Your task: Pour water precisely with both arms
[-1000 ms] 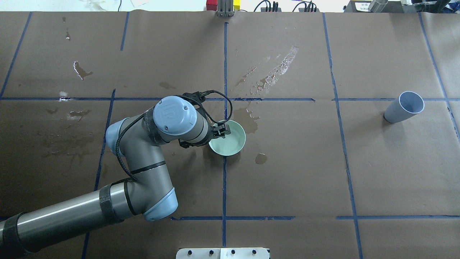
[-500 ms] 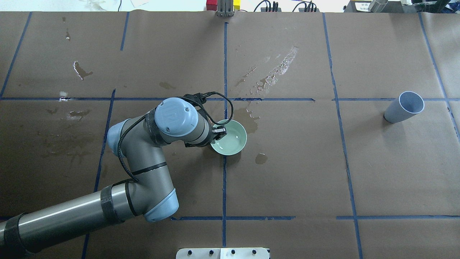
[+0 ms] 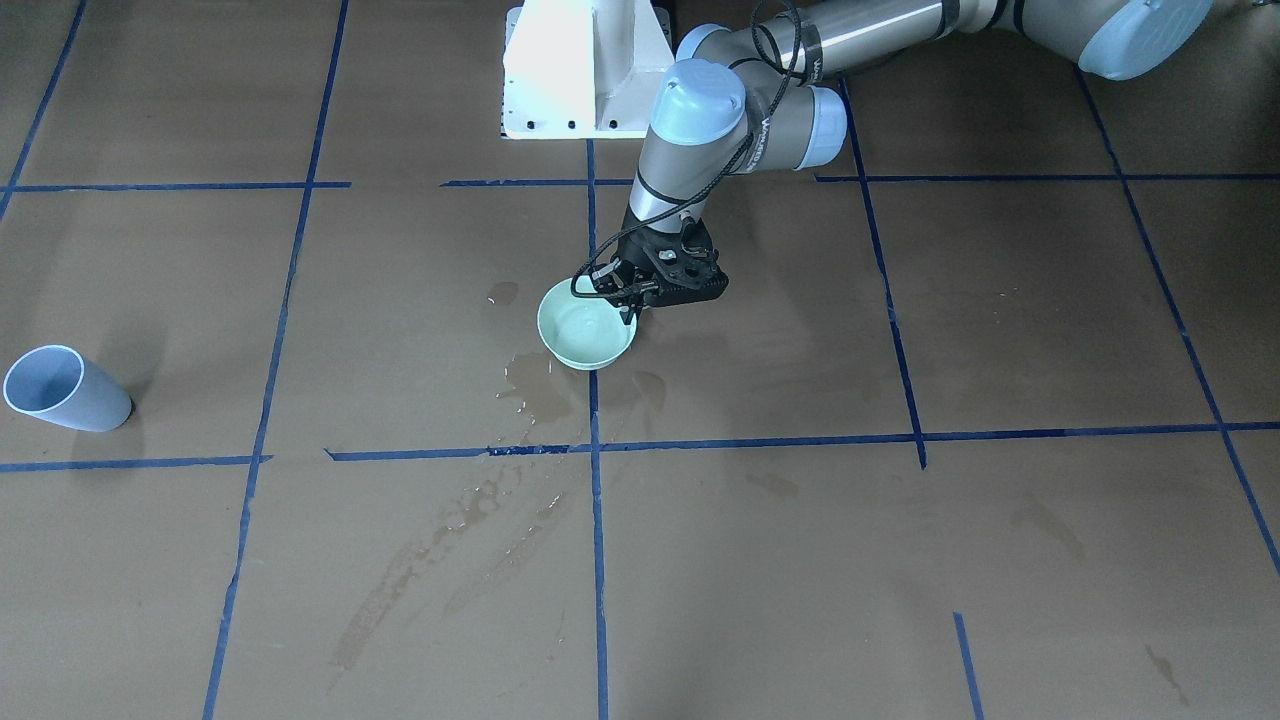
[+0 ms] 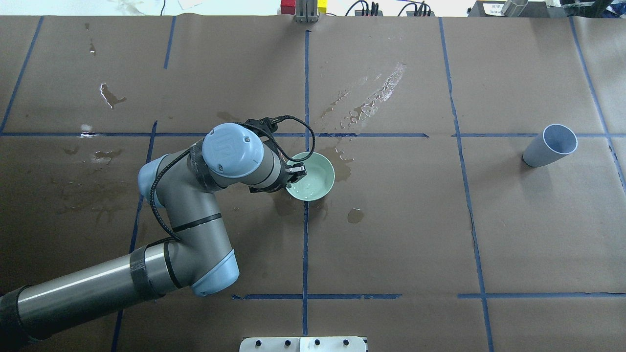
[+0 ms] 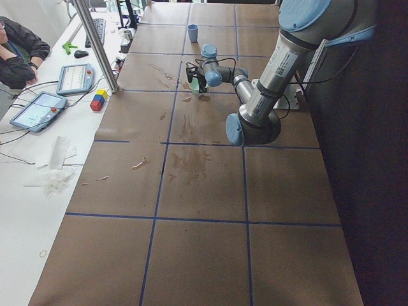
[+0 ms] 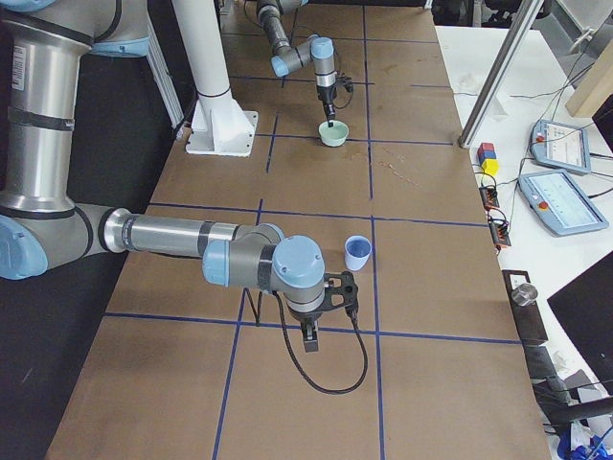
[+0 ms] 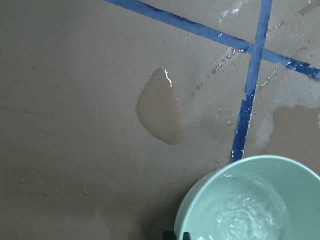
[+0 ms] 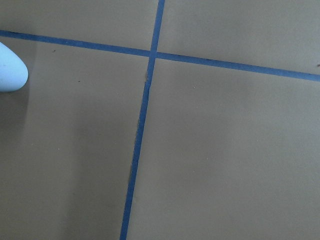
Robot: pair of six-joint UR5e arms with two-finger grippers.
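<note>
My left gripper point(image 4: 296, 172) is shut on the near rim of a pale green bowl point(image 4: 313, 177) at the table's middle. The front-facing view shows that gripper point(image 3: 628, 300) pinching the bowl point(image 3: 585, 335) from above. Water point(image 7: 245, 217) lies rippled in the bottom of the bowl point(image 7: 280, 172), seen in the left wrist view. A light blue cup point(image 4: 550, 145) stands far to the right, and it looks empty. My right gripper point(image 6: 306, 335) hangs low over the paper just in front of the cup point(image 6: 357, 252); I cannot tell whether it is open or shut.
Puddles point(image 4: 355, 215) and a wet streak point(image 4: 371, 98) mark the brown paper around the bowl. The white pedestal point(image 3: 585, 70) stands at the robot's edge. Tablets point(image 5: 38, 108), coloured blocks point(image 5: 97, 101) and a seated person point(image 5: 16, 51) are beyond the far edge.
My left arm has carried the bowl a little away from the robot's base, and the water in it has shifted. The blue cup has not moved.
</note>
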